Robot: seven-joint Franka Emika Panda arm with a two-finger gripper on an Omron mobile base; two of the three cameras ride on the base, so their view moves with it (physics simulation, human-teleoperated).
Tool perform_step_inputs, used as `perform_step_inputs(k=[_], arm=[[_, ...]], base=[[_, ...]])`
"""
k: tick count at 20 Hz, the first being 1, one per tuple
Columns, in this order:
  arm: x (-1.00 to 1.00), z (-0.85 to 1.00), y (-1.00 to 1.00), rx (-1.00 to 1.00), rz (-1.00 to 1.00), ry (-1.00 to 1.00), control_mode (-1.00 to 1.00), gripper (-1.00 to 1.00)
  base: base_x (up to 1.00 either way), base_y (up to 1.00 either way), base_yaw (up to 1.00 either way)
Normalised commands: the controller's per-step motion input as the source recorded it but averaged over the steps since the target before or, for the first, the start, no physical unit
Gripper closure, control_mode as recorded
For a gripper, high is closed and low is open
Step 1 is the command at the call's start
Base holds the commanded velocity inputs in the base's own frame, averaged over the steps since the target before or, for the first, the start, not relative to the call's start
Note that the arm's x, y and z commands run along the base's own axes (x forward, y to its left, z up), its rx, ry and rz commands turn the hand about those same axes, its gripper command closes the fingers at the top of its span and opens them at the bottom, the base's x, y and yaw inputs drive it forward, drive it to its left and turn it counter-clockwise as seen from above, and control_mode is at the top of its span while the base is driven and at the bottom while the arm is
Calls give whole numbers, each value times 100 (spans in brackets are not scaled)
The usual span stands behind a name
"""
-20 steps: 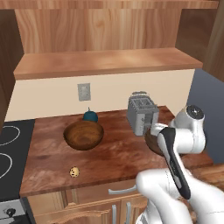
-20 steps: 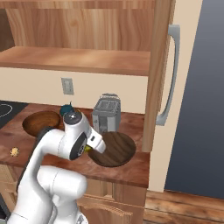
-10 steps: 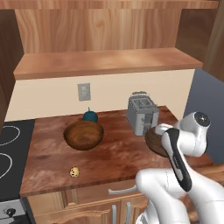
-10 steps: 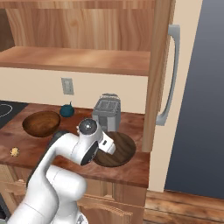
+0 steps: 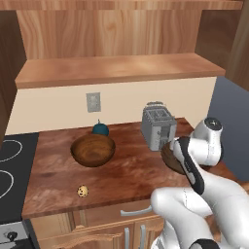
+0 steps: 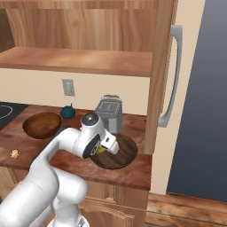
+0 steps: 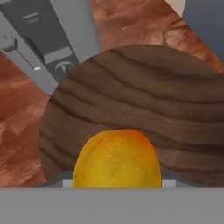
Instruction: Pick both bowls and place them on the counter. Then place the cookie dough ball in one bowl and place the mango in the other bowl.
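Orange-yellow mango (image 7: pixel 116 159) above dark shallow bowl (image 7: pixel 144 105)

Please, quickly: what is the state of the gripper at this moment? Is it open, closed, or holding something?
Gripper: closed on the mango, holding it over the wide dark bowl.

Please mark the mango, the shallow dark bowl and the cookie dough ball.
Yellow-orange oval mango (image 7: pixel 116 159), hand view, middle of its skin.
Wide shallow dark brown wooden bowl (image 7: pixel 144 94), hand view, bare inner floor.
Tiny tan speckled cookie dough ball (image 5: pixel 83 191), left base view, its centre.
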Motion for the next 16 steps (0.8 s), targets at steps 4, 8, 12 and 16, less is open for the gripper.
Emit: perform_step_inputs(k=[4,8,12,16], arm=[[3,-27,-18,0,6,4,-100,100],[16,-26,-14,0,4,0,-100,100],[24,-30,-3,0,2,1,-100,100],[32,-23,0,0,0,12,-100,100]], base=[[0,0,0],[0,0,0],[0,0,0],[0,0,0]])
